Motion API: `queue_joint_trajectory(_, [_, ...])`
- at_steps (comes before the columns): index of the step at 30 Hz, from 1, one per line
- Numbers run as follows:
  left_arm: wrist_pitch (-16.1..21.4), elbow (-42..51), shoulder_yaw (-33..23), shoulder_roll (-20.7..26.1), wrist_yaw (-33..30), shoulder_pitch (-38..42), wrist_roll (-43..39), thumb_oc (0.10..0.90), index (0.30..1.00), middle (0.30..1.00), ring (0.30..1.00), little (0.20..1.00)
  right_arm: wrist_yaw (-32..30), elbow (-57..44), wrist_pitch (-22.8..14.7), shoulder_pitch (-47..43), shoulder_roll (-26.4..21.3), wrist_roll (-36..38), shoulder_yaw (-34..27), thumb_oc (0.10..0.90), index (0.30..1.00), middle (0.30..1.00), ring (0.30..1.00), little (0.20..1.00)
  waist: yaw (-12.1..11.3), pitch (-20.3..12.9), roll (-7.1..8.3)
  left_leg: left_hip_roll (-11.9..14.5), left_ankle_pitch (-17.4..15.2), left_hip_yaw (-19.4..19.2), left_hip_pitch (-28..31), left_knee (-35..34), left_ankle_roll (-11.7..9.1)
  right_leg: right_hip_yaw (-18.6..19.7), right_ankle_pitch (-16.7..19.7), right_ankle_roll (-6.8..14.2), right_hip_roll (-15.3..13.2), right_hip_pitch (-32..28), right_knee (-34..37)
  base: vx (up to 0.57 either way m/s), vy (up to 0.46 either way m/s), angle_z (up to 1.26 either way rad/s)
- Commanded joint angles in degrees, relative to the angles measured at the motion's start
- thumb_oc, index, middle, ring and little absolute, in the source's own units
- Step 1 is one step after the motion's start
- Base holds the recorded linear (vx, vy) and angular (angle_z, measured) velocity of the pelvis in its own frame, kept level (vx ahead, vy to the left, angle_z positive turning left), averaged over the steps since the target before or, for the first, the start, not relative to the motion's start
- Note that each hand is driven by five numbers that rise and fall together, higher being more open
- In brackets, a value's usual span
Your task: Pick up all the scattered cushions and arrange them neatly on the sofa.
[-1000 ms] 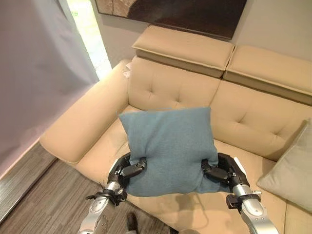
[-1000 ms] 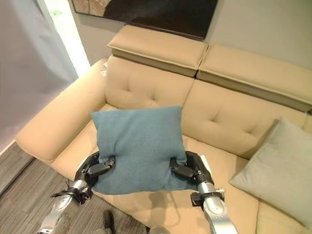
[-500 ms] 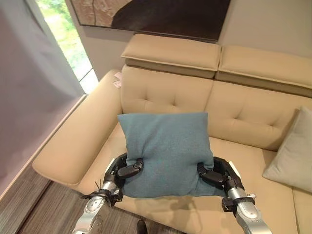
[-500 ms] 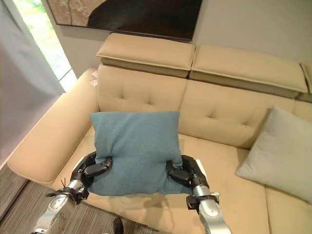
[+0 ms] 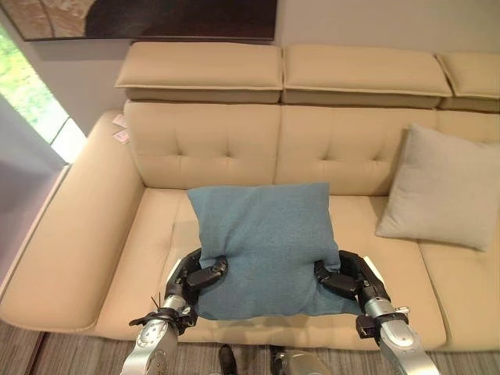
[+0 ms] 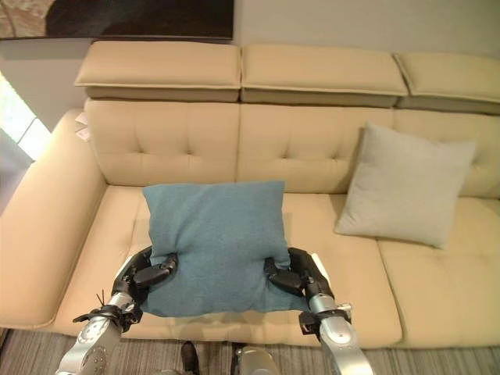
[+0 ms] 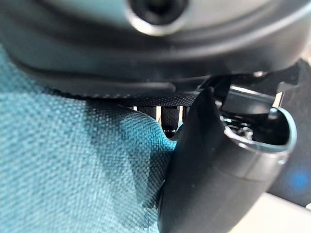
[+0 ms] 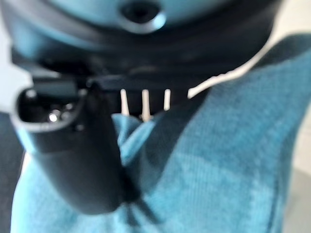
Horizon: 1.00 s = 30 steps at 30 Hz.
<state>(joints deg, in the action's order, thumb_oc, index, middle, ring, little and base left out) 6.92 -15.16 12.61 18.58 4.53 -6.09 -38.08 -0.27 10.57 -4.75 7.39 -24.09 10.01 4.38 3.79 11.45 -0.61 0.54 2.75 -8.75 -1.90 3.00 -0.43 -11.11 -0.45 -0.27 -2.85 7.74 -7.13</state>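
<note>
A teal blue cushion (image 5: 264, 242) is held upright in front of me, above the front of the beige sofa's (image 5: 78, 234) left seat. My left hand (image 5: 198, 275) pinches its lower left edge and my right hand (image 5: 341, 279) pinches its lower right edge. Each wrist view has teal fabric (image 7: 73, 170) pressed between the thumb and the fingers (image 8: 233, 160). A light grey cushion (image 5: 440, 186) leans against the sofa's backrest on the right seat.
The sofa's wide left armrest (image 5: 66, 226) runs beside the left seat. Its tufted backrest (image 5: 273, 144) carries raised headrests (image 5: 205, 66). A dark framed picture (image 5: 141, 17) hangs on the wall above. A bright window (image 5: 23, 101) sits at the left, and wood floor (image 5: 16, 355) lies below.
The camera has swung to the right, so the sofa now appears square-on and more of its right side and the grey cushion shows. Both hands still hold the teal cushion the same way.
</note>
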Motion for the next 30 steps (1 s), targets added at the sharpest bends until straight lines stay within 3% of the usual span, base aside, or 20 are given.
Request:
queue_joint_trajectory(1, [5.3, 10.0, 2.1, -2.3, 7.2, 5.4, 0.3, 0.400, 0.300, 0.300, 0.300, 0.300, 0.7, -9.1, -8.6, -4.6, 1.5, 3.3, -1.3, 0.400, 0.300, 0.300, 0.300, 0.300, 1.1, -5.2, 2.02, 2.8, -9.3, -1.8, -4.1, 11.6, -2.0, 0.8, -4.6, 4.2, -0.2, -6.0, 3.8, 0.11, 0.054, 0.17])
queue_joint_trajectory(4, [5.1, 10.2, 2.0, -2.1, 6.9, 5.5, 0.5, 0.400, 0.300, 0.300, 0.300, 0.300, 0.3, -9.0, -8.6, -4.1, 1.5, 3.1, -1.6, 0.400, 0.300, 0.300, 0.300, 0.300, 0.9, -5.7, 2.19, 3.5, -7.2, -1.7, -4.3, 7.9, -2.2, 0.8, -4.7, 4.4, -0.1, -6.9, 4.5, 0.14, 0.065, 0.26])
queue_joint_trajectory(5, [5.3, 10.5, 2.2, -2.1, 6.2, 6.1, 1.0, 0.400, 0.300, 0.300, 0.300, 0.300, -0.1, -8.8, -8.4, -4.1, 1.4, 3.1, -1.7, 0.400, 0.300, 0.300, 0.300, 0.300, 0.6, -5.9, 2.03, 4.5, -4.2, 0.0, -5.2, 4.4, -3.0, 1.3, -5.2, 4.5, 0.3, -7.8, 4.7, 0.15, 0.099, 0.10])
queue_joint_trajectory(7, [5.7, 11.0, 2.4, -2.0, 5.4, 6.4, 1.2, 0.400, 0.300, 0.300, 0.300, 0.300, -0.6, -8.7, -8.5, -4.3, 1.2, 3.2, -1.6, 0.400, 0.300, 0.300, 0.300, 0.300, 0.1, -5.7, 2.10, 5.3, -2.2, 2.3, -6.2, 2.8, -3.9, 2.0, -5.7, 4.5, 0.3, -8.7, 4.8, 0.14, 0.101, -0.02])
queue_joint_trajectory(11, [5.9, 11.5, 2.6, -2.0, 5.4, 6.0, 1.5, 0.400, 0.300, 0.300, 0.300, 0.300, -0.2, -8.7, -8.4, -3.9, 1.1, 2.7, -1.5, 0.400, 0.300, 0.300, 0.300, 0.300, 0.1, -6.5, 1.57, 5.4, -2.7, 4.7, -4.0, 0.8, -4.2, 3.0, -5.7, 4.9, 0.0, -9.7, 5.1, 0.17, 0.151, -0.30])
queue_joint_trajectory(18, [6.5, 12.6, -0.1, -0.8, 4.3, 3.7, 3.4, 0.400, 0.300, 0.300, 0.300, 0.300, 1.4, -8.1, -7.4, -4.2, 2.7, 1.4, 0.4, 0.400, 0.300, 0.300, 0.300, 0.300, -0.9, -8.1, 1.46, 3.3, -4.7, 2.0, 0.9, -2.2, -2.3, 6.2, -4.4, 6.8, -2.3, -10.9, 6.2, 0.12, 0.160, -0.28])
queue_joint_trajectory(26, [7.5, 10.5, -2.4, -2.2, -1.0, 3.5, 6.0, 0.400, 0.300, 0.300, 0.300, 0.300, 0.2, -6.3, -7.2, -7.1, 4.3, -0.3, 3.9, 0.400, 0.300, 0.300, 0.300, 0.300, -2.6, -8.6, 1.90, 2.1, -4.3, 0.7, 2.7, -6.3, -1.2, 6.6, -2.6, 8.0, -3.3, -11.1, 9.3, 0.05, 0.049, -0.13])
queue_joint_trajectory(30, [8.8, 8.3, -0.8, -1.9, -5.0, 7.9, 9.8, 0.400, 0.300, 0.300, 0.300, 0.300, -2.7, -5.6, -8.0, -12.1, 4.4, -2.1, 6.9, 0.400, 0.300, 0.300, 0.300, 0.300, -2.6, -7.5, 1.34, 1.7, -3.1, 1.4, 0.0, -8.0, -1.3, 6.1, -0.8, 8.5, -3.4, -8.6, 11.8, -0.06, -0.005, 0.01])
